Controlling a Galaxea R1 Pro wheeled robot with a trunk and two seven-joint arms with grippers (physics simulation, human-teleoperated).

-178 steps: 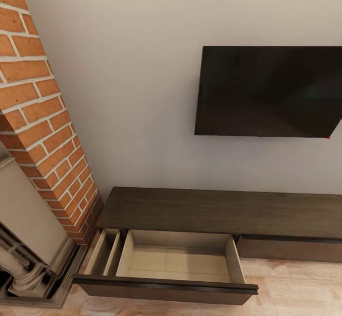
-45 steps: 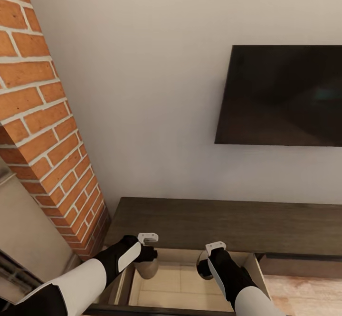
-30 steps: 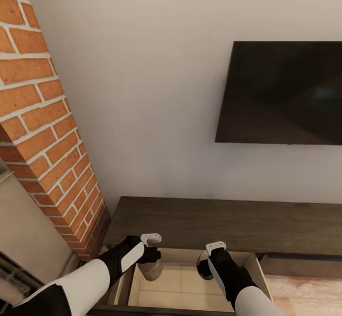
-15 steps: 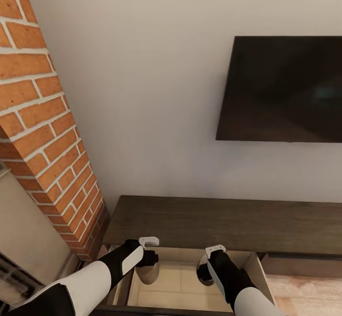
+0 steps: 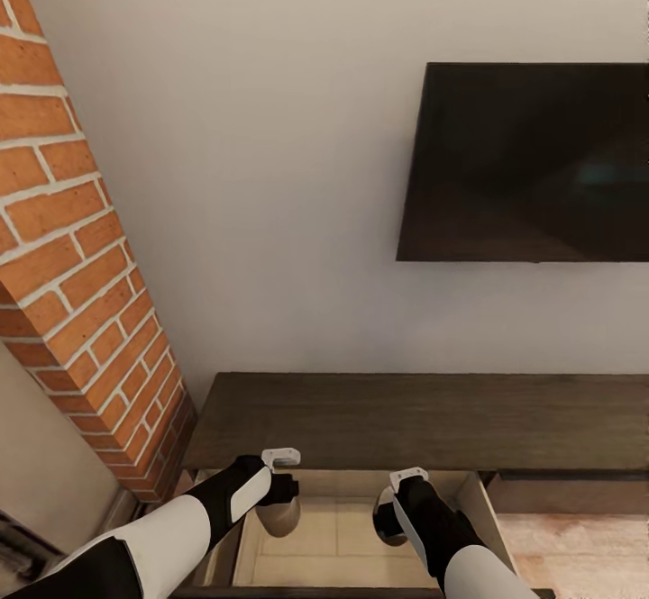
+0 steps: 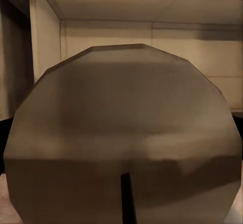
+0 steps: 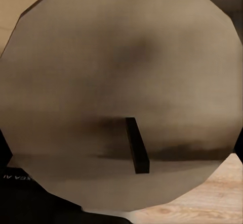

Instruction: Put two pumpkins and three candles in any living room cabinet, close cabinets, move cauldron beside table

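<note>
The cabinet runs along the wall, with its left drawer pulled open and its pale beige inside showing. My left gripper is shut on a grey-beige candle that hangs over the drawer's back left part. Over the drawer's middle, my right gripper is shut on a second candle. In the left wrist view the candle shows its top and dark wick up close, with the drawer walls behind. The right wrist view shows the other candle the same way. Pumpkins, cauldron and table are out of view.
A brick chimney stands close on the left, beside the cabinet's end. A dark TV hangs on the wall above. The cabinet's right drawer front is closed. Pale wood floor lies in front of it.
Since the earliest frame both arms have come in over the open drawer, each holding a candle. Over the last second the camera has shifted a little; the arms have barely moved.
</note>
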